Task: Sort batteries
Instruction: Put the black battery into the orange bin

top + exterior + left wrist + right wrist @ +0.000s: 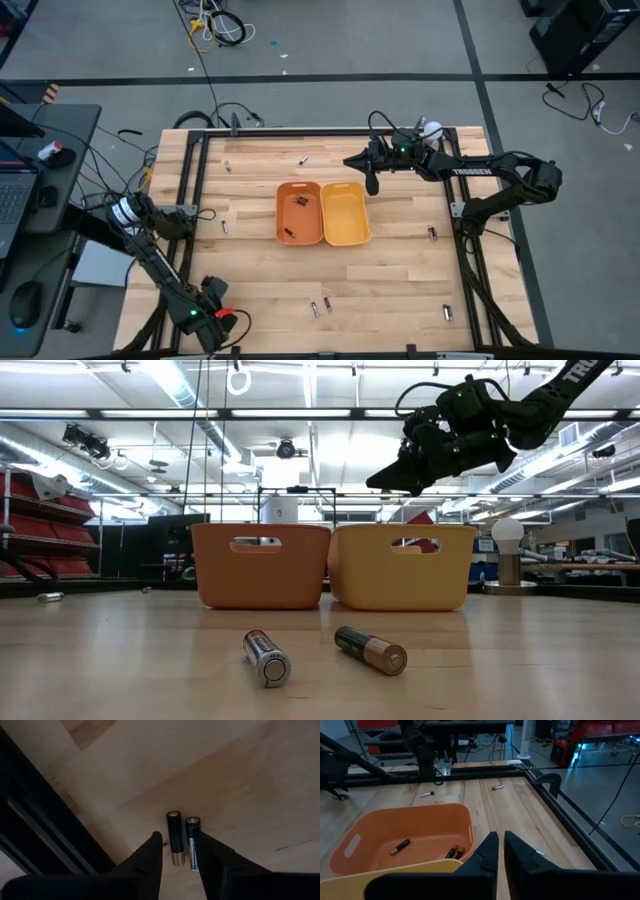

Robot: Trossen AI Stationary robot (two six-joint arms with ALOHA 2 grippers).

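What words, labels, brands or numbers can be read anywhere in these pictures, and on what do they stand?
"TROSSEN": white letters on the dark forearm of the right arm, seen from above.
White letters at the low view's top right corner, on the same arm: cut off, not readable.
Print on the two small cylindrical batteries, one dark and copper, one dark and silver-white, on the wooden table by the left gripper: too small to read.
The orange plastic tray and yellow plastic tray show no text.
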